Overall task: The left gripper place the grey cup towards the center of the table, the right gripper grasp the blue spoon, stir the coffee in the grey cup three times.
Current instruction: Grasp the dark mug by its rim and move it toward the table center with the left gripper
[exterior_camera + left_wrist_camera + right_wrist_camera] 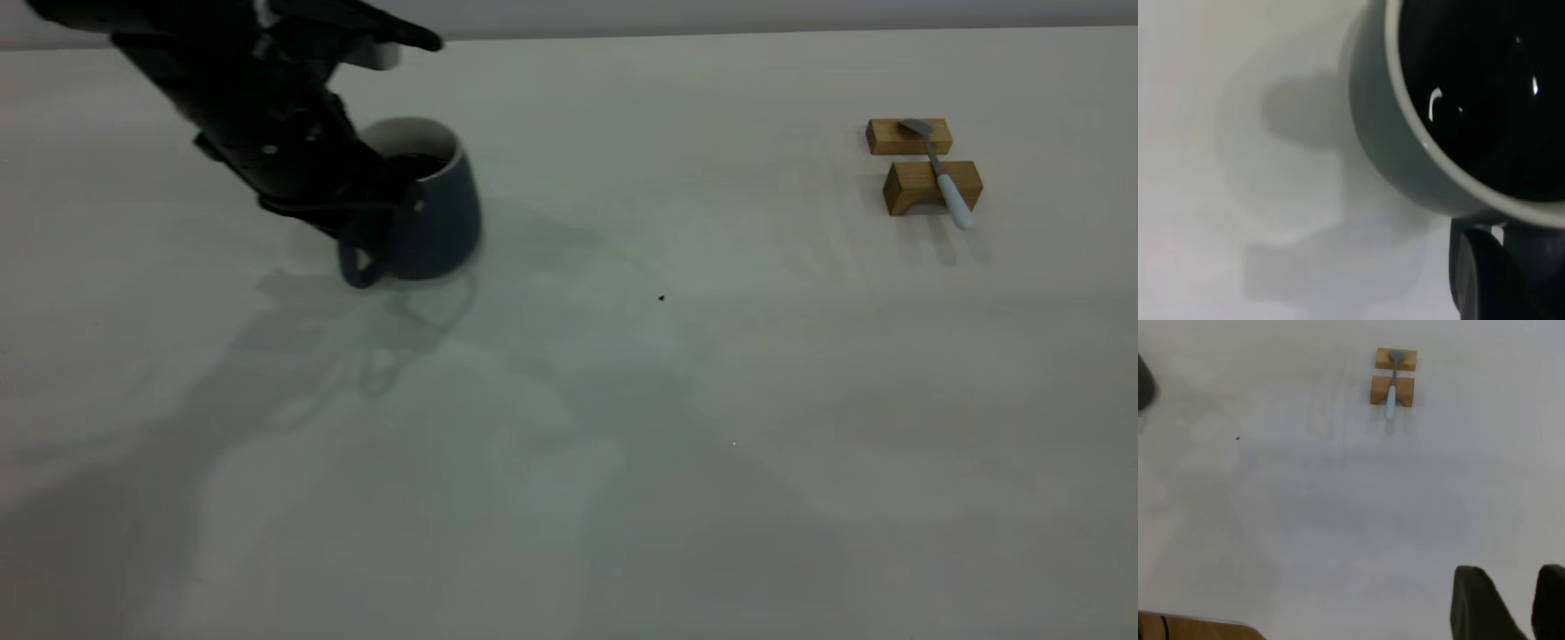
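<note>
Lab bench: bare white table (622,444)

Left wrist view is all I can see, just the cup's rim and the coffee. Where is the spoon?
Observer: The blue spoon lies across two wooden blocks at the far right of the table, untouched.
Operator: And the right claw?
Observer: The right claw is open, well back from the spoon.
Operator: Where is my cup on the table?
Observer: The grey cup, held by the left claw, is left of the centre, about a third of the way across.
</note>
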You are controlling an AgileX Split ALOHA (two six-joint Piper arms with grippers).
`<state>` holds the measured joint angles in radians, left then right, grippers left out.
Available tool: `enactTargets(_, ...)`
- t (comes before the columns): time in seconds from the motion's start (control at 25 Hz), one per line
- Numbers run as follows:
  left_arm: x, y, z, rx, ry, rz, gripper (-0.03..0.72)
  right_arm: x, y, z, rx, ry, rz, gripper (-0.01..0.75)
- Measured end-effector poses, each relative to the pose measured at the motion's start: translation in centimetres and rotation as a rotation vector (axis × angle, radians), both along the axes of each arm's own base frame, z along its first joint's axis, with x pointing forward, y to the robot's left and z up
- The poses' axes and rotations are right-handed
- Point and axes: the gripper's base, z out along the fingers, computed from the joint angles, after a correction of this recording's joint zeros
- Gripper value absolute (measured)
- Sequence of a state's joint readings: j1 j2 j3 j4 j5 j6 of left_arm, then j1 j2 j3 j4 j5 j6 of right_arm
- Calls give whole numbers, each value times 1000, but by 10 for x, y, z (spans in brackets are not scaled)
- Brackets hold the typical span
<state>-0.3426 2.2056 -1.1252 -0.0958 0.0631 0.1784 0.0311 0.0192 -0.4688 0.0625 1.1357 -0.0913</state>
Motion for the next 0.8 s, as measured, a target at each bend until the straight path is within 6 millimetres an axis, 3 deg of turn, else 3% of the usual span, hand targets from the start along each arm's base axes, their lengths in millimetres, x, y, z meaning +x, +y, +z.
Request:
enactTargets(0.56,12,-85,-10,-21,-35,-179,197,0,0,0,0,0,0,241)
enactTargets(0.8,11,-101,-11,-26,-32,-205,205,0,0,0,0,0,0,241)
